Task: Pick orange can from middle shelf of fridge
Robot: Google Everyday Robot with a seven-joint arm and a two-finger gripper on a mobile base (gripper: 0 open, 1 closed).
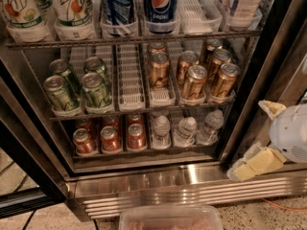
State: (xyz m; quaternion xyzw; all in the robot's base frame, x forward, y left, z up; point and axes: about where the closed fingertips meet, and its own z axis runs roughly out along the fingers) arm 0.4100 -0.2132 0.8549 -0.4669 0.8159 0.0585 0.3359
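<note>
Several orange cans stand in the right lanes of the middle shelf (pixel 130 87) of the fridge (pixel 192 188), whose door is open. The front ones are a can (pixel 159 71) in the centre lane, a can (pixel 194 81) to its right and a can (pixel 224 79) at the far right; more stand behind them. My gripper (pixel 262 137) is outside the fridge at the lower right, below the middle shelf and in front of the dark door frame. Its two yellow-padded fingers (pixel 254 164) stand apart and hold nothing.
Green cans (pixel 96 89) fill the left lanes of the middle shelf; one white lane between them and the orange cans is empty. Pepsi cans (pixel 160 6) and 7UP cans (pixel 72 6) stand above. Red cans (pixel 110 139) and clear bottles (pixel 184 131) stand below. A clear tray (pixel 170 218) sits at the bottom.
</note>
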